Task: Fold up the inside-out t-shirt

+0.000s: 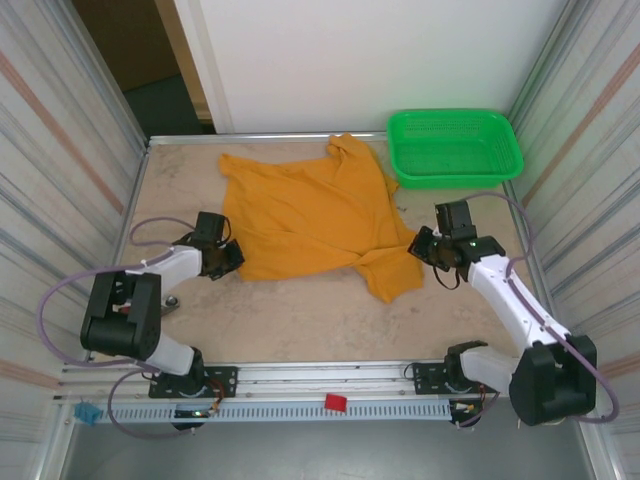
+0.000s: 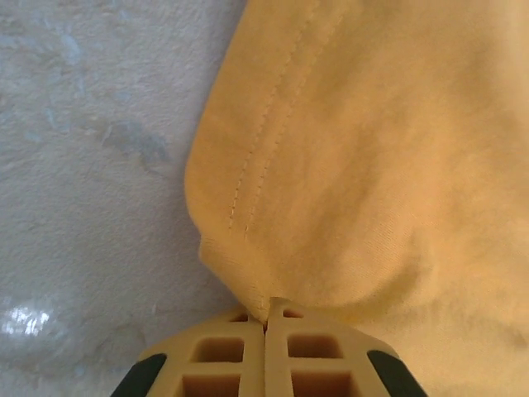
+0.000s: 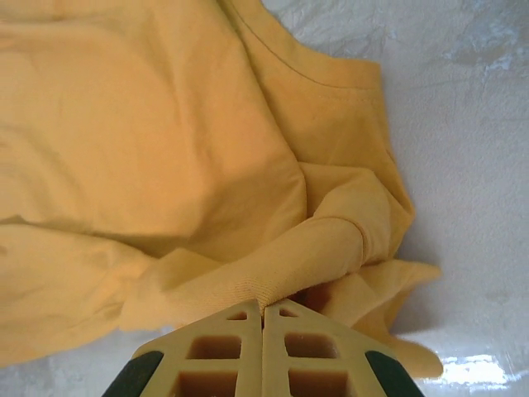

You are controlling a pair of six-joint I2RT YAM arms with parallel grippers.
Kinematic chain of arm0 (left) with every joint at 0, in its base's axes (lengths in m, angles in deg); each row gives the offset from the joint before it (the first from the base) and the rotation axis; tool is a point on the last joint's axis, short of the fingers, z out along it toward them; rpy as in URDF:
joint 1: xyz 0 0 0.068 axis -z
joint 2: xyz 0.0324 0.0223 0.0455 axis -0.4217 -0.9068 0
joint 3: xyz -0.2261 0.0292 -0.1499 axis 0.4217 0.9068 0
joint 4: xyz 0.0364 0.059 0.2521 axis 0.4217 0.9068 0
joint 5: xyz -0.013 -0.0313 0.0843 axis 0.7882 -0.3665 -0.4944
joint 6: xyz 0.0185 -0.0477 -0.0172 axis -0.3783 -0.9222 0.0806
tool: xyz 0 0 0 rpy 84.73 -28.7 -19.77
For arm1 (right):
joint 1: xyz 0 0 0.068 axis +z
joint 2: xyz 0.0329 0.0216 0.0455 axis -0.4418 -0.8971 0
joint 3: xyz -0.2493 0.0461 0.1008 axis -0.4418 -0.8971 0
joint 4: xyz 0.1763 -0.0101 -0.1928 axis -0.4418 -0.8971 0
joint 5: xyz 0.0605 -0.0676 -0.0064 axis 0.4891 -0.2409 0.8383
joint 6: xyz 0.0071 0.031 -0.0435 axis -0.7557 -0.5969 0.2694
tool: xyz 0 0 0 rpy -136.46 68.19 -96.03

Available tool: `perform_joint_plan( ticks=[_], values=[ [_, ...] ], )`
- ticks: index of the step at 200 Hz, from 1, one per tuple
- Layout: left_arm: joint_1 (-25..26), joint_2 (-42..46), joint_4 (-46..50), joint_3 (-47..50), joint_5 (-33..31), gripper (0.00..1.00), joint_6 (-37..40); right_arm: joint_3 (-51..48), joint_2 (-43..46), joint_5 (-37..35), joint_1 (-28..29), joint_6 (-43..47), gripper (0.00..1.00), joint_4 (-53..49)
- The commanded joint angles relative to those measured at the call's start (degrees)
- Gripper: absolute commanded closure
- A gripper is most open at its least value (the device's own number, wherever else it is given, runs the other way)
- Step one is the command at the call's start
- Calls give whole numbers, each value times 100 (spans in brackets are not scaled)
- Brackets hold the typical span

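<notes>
Left gripper point(image 1: 232, 260): clenched on the near-left corner of the inside-out t-shirt point(image 1: 310, 215). In the left wrist view the two yellow fingers point(image 2: 231, 347) meet, with only a small nip of stitched hem between their tips.

Shirt: it lies rumpled across the middle of the table point(image 1: 300, 315). It runs from the near left up to the far edge, and one sleeve trails off to the near right.

Right gripper point(image 1: 422, 246): shut on a bunched roll of cloth at the shirt's right side, close to that sleeve. The wrist view shows several folds heaped at the fingertips.

Basket point(image 1: 455, 148): green, in the far-right corner, just beside the shirt's far end. I can't tell whether they touch.

Risk, left side: the bite looks thin — a quick lift or a hard tug could pull the corner free and drop it.

Risk, right side: the grip seems to take more than one layer, so lifting may drag hidden folds along and leave the fold twisted.

Risk, both arms: an uneven pull would skew the cloth — and a swing toward the far right could snag the basket.
</notes>
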Motion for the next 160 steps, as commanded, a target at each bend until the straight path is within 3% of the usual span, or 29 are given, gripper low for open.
perform_joint_plan(
  ticks=[1,26,45,66,100,120,139,160],
  values=[
    [136,973,576,111,309,100,186,-62,751,196,50,75,100,-633],
    [362,2263,1292,-96,674,100,25,2,1469,220,108,-39,100,-1016],
    [320,2447,1316,-403,762,98,-132,101,1349,317,104,-104,100,-863],
    [166,1612,906,-900,974,94,-159,241,633,252,91,-65,100,-300],
    [48,-769,533,-2513,1047,93,122,944,-1329,59,-148,67,100,481],
    [44,-1775,423,-3409,1233,80,367,1448,-2213,-44,-282,150,100,510],
    [61,-1964,500,-3655,1199,70,482,1664,-2572,-144,-320,232,100,398],
    [61,-1411,428,-3064,1028,64,507,1431,-2367,-143,-313,241,100,434]
  ],
)
